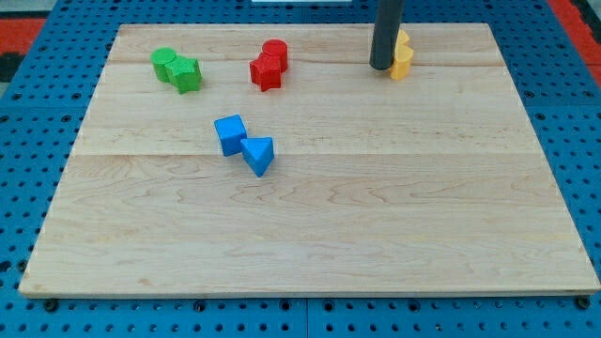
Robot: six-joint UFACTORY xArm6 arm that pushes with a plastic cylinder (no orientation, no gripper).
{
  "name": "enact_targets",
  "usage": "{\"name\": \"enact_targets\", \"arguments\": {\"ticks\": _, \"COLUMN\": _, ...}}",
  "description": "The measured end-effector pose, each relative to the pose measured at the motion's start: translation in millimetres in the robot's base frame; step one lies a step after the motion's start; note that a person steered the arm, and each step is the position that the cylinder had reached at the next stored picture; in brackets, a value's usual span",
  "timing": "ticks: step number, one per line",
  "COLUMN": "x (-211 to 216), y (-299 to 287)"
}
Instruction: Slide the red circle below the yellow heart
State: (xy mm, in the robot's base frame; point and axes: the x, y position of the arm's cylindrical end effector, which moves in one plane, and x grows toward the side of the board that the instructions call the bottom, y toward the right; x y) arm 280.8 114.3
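Observation:
The red circle (275,53) sits near the view's top, left of centre, touching a red star-like block (266,71) just below and left of it. Yellow blocks (403,56) lie at the top right, partly hidden behind my rod; which of them is the heart I cannot tell. My tip (381,67) rests on the board against the left side of the yellow blocks, well to the right of the red circle.
A green circle (165,62) and a green star-like block (187,74) touch at the top left. A blue cube (230,133) and a blue triangle (258,154) touch left of centre. The wooden board (310,235) lies on a blue pegboard.

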Motion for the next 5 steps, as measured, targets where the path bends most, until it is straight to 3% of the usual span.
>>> {"name": "enact_targets", "arguments": {"ticks": 1, "x": 16, "y": -13}}
{"name": "enact_targets", "arguments": {"ticks": 2, "x": 80, "y": -40}}
{"name": "enact_targets", "arguments": {"ticks": 4, "x": 72, "y": -189}}
{"name": "enact_targets", "arguments": {"ticks": 5, "x": 44, "y": -222}}
